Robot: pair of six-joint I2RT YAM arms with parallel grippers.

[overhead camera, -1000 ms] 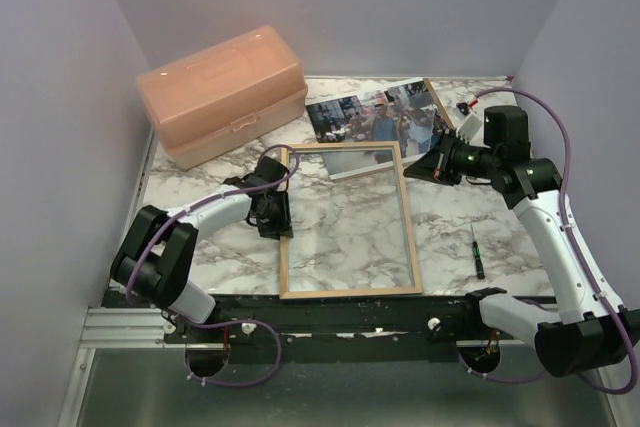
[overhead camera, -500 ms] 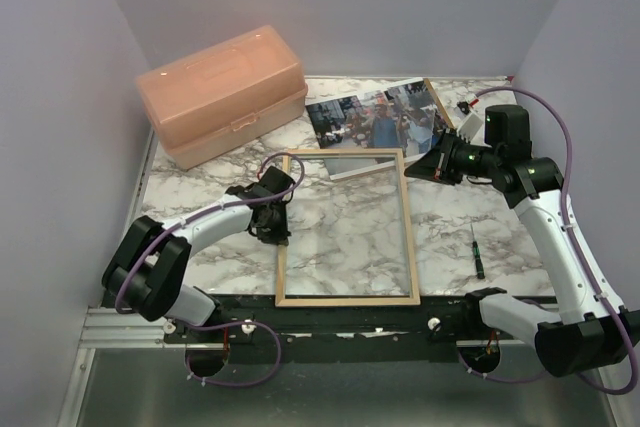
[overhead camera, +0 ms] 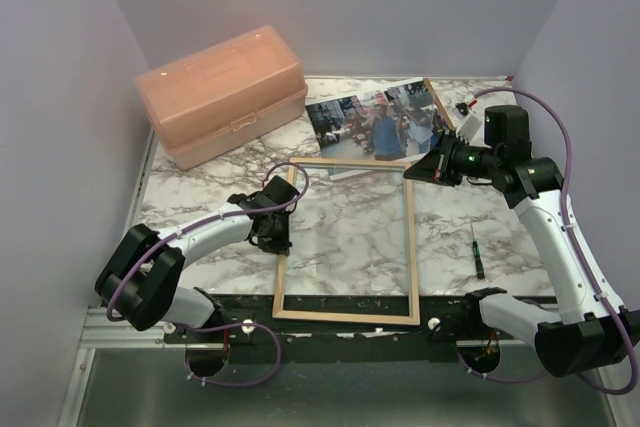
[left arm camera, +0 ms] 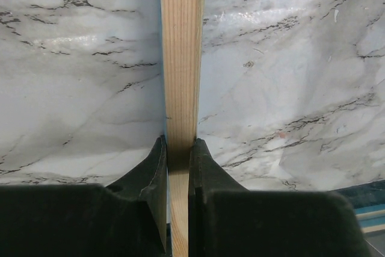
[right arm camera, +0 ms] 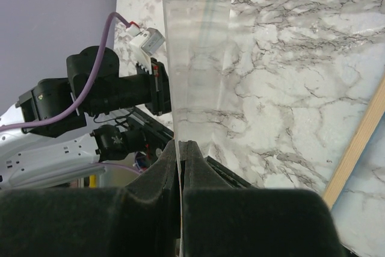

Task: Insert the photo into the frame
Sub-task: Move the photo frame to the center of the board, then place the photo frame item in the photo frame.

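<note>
The photo [overhead camera: 372, 129] lies face up just past the frame [overhead camera: 413, 247], not inside yet, while the left gripper [left arm camera: 178, 142] pinches the frame's wooden side and the right gripper [right arm camera: 180, 145] pinches a clear sheet [right arm camera: 195, 46].

Centre: frame [overhead camera: 412, 247]; photo [overhead camera: 375, 127] behind it; box [overhead camera: 222, 94] back-left; screwdriver [overhead camera: 477, 252] right of frame.

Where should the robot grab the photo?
Probably the left edge of the photo, coming from the left. It lies flat and thin, so only an edge can be pinched, and the right gripper with its clear pane crowds the right side.
</note>
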